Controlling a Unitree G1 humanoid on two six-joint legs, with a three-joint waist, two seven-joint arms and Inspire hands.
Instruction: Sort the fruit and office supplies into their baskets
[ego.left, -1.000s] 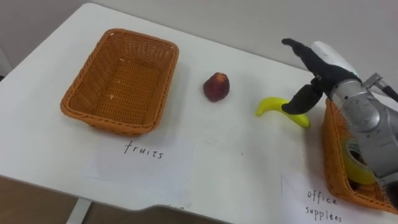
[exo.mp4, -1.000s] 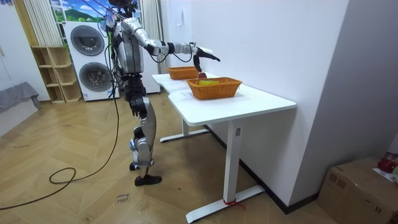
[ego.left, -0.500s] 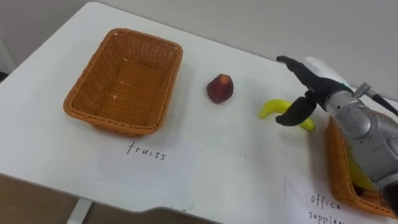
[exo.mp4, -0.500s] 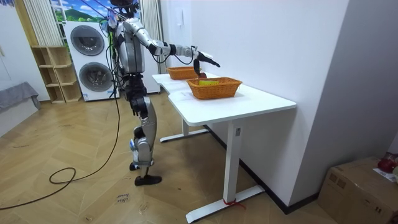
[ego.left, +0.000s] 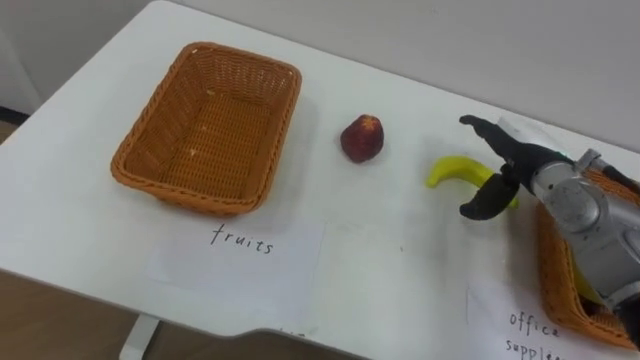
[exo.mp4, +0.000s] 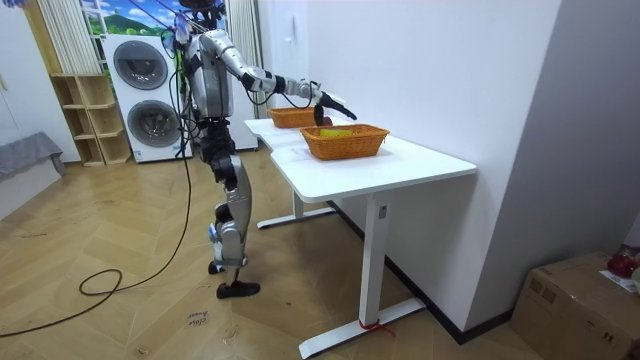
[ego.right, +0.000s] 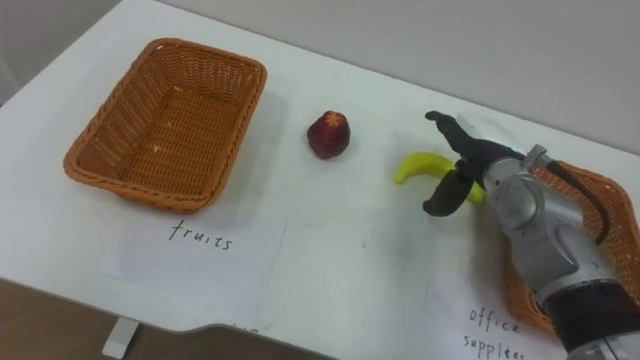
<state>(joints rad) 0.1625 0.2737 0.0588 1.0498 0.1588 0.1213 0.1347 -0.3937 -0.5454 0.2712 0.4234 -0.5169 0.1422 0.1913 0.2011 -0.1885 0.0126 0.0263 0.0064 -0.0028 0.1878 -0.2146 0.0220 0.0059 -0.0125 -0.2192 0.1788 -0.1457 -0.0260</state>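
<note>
A yellow banana (ego.left: 448, 172) lies on the white table (ego.left: 380, 270), right of centre. My right hand (ego.left: 512, 168) is open just above the banana's right end, fingers stretched over it and thumb on its near side. To the banana's left a red apple (ego.left: 362, 138) rests on the table. The wicker fruit basket (ego.left: 132, 160) stands at the left with nothing in it. Only part of the office supplies basket (ego.left: 552, 280) shows at the right edge, behind my forearm. In the room view I stand at the table's side with my right hand (exo.mp4: 335, 100) reaching over it.
A paper label (ego.left: 240, 245) lies in front of the fruit basket, and another (ego.left: 525, 325) in front of the office basket. The table's front edge runs close along the bottom of the eye views. Washing machines (exo.mp4: 150, 95) and a shelf stand behind me.
My right hand has come down and nearer to the banana, its thumb now on the banana's near side. The banana and apple have not moved; the camera has shifted slightly.
</note>
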